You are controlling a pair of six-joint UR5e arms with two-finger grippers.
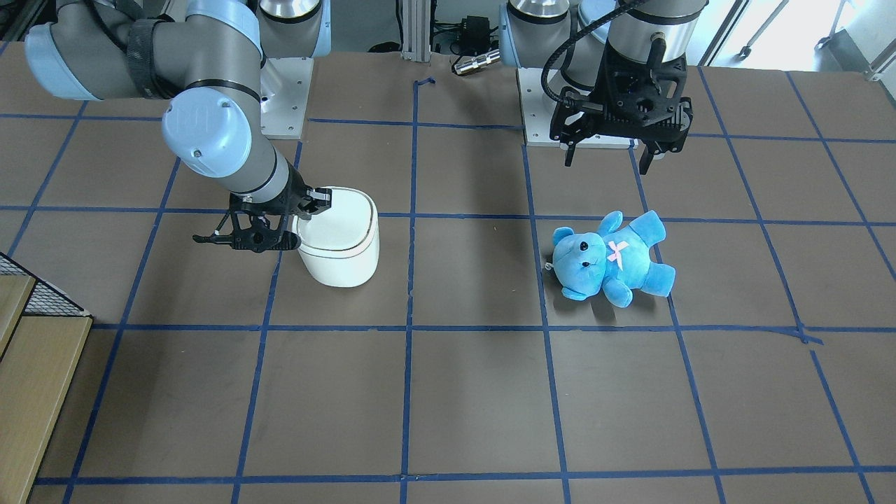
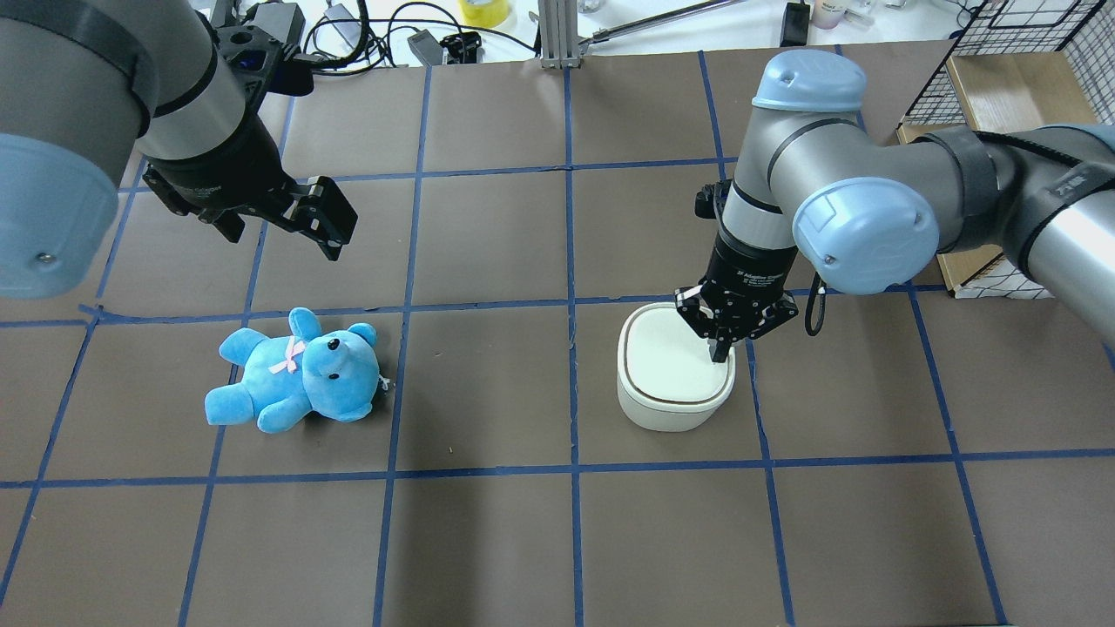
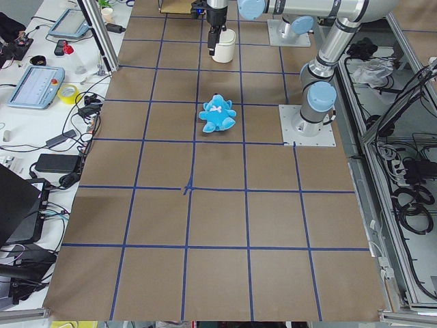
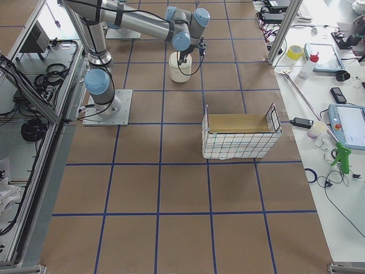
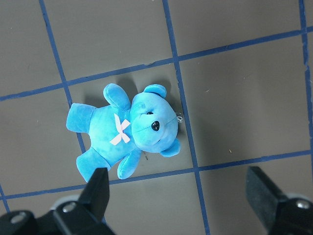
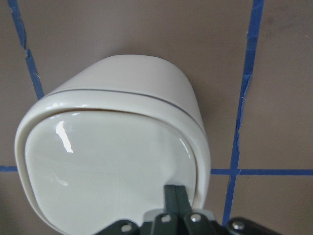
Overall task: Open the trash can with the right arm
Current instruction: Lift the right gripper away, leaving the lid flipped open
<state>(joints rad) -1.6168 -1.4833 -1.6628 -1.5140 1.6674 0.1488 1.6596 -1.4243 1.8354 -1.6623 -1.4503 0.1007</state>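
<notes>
The white trash can (image 2: 675, 383) stands on the brown table, its lid lying flat; it also shows in the front view (image 1: 339, 245) and the right wrist view (image 6: 112, 161). My right gripper (image 2: 720, 353) points down over the can's right edge. It is shut, with both fingertips (image 6: 176, 196) together on the lid by its rim. My left gripper (image 2: 279, 222) is open and empty, hovering above and behind the blue teddy (image 2: 296, 374). In the left wrist view the teddy (image 5: 127, 132) lies below the spread fingers (image 5: 98, 191).
A wire basket with a wooden bottom (image 2: 1002, 87) stands at the far right, behind my right arm. Cables and devices (image 2: 392, 35) lie along the table's far edge. Blue tape lines grid the brown table (image 2: 566, 540).
</notes>
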